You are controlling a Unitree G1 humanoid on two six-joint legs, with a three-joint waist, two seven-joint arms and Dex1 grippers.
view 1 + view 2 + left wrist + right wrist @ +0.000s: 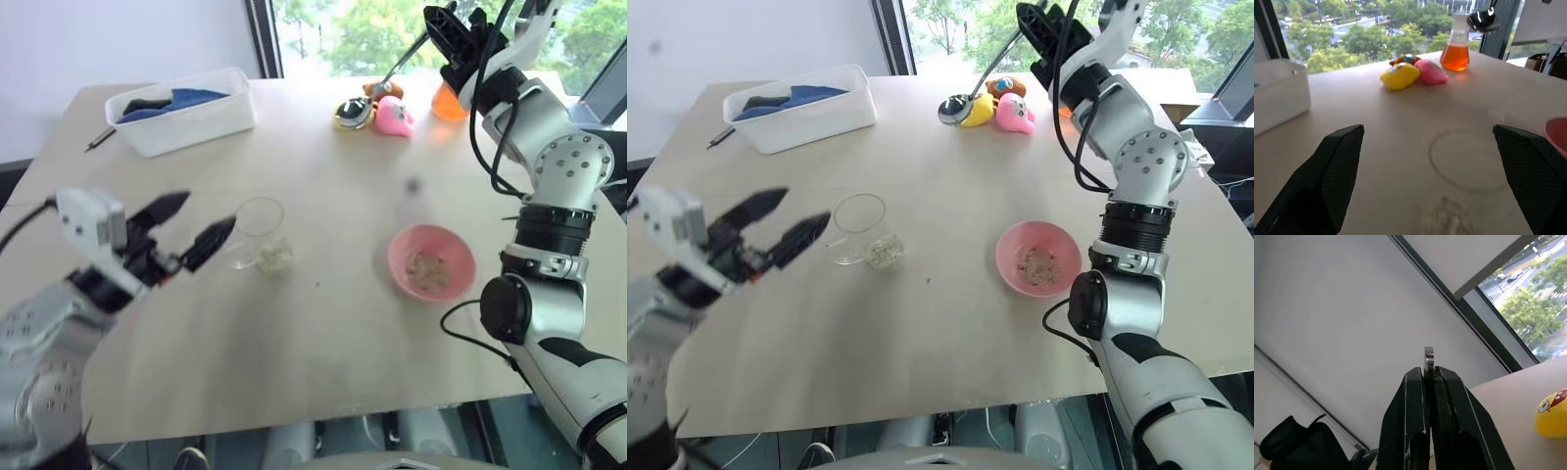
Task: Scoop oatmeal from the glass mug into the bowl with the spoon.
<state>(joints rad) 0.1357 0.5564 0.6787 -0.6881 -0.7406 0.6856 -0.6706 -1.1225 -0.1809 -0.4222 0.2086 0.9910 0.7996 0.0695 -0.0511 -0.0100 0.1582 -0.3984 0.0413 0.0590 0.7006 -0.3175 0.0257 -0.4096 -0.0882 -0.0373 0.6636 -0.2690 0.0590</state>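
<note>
The glass mug [257,227] stands left of the table's centre, with a little oatmeal [276,257] in its base. My left gripper [204,215] hangs open just to the left of the mug, its fingers pointing at it but apart from it. The pink bowl [396,250] lies to the right and has a small heap of oatmeal [428,269] in it. My right gripper [446,24] is raised over the table's far edge and is shut on the handle of the spoon [353,113]. The spoon slants down to the left, its bowl hanging near the soft toys.
A white tub [181,122] holding blue cloth sits at the far left, with a dark pen [98,137] beside it. Yellow and pink soft toys [392,113] and a flask of orange liquid [449,98] stand along the far edge by the window.
</note>
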